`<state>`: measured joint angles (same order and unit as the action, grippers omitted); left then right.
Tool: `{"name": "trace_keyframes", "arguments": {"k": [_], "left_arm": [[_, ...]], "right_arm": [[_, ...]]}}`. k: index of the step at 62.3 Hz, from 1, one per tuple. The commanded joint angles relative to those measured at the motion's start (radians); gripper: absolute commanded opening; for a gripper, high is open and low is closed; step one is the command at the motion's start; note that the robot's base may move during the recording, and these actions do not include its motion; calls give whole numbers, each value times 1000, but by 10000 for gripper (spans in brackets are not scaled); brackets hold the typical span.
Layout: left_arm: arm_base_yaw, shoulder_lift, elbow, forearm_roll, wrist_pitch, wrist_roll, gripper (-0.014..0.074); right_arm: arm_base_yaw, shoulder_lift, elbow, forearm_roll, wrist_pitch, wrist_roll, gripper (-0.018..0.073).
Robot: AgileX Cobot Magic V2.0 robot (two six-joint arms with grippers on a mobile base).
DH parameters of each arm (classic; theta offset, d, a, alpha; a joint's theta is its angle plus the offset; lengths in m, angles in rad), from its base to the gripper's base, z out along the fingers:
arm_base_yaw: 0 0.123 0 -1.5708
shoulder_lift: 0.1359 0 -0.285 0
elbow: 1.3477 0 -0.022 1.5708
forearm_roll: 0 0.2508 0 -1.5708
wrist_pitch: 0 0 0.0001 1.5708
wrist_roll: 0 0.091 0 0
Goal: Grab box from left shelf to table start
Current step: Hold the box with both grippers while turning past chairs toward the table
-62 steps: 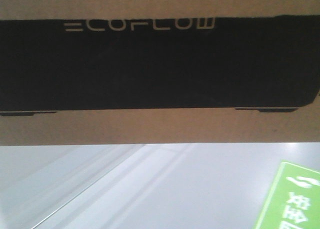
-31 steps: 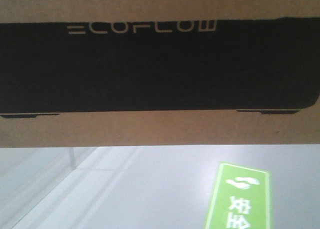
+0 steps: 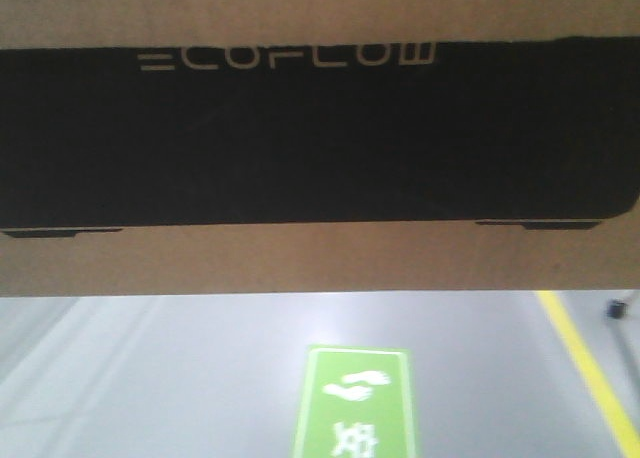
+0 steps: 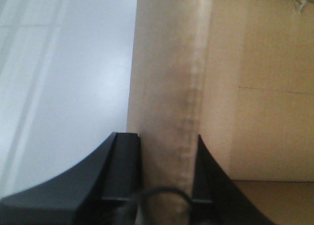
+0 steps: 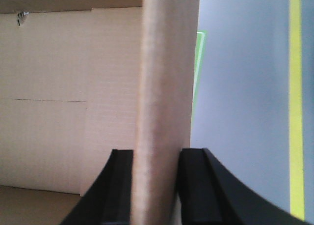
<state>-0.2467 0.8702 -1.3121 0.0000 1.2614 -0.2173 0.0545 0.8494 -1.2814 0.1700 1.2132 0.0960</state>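
The box (image 3: 320, 263), brown cardboard with a black panel reading ECOFLOW, fills the upper two thirds of the front view and hangs above the floor. My left gripper (image 4: 168, 151) is shut on the box's left side wall (image 4: 167, 87), one finger outside and one inside the open carton. At the other end, my right gripper (image 5: 156, 161) is shut on the right side wall (image 5: 164, 77) the same way. Neither the left shelf nor the table is in view.
Below the box lies grey floor (image 3: 150, 378) with a green footprint sign (image 3: 350, 403) painted at centre. A yellow floor line (image 3: 590, 368) runs along the right, also seen as a yellow stripe (image 5: 294, 102) in the right wrist view.
The box keeps its place in the front view. The floor beneath has swept leftward: the green sign went from the right edge to the centre, and a yellow line came in at right.
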Motion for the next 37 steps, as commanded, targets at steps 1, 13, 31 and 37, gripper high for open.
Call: {"name": "trace_keyframes", "arguments": {"k": [1, 13, 31, 37], "left_arm": [[1, -14, -39, -27, -106, -24, -20], [1, -14, -39, -27, -106, -24, -20], [1, -14, -39, -27, -106, -24, -20], [1, -14, -39, -27, -106, -24, -20]], "right_arm": [[-5, -7, -29, -40, -105, -8, 54], [-5, -7, -29, -40, -105, -8, 54], [-5, -7, -29, -40, -105, -8, 54], [-5, -7, -29, -40, -105, -8, 54]]}}
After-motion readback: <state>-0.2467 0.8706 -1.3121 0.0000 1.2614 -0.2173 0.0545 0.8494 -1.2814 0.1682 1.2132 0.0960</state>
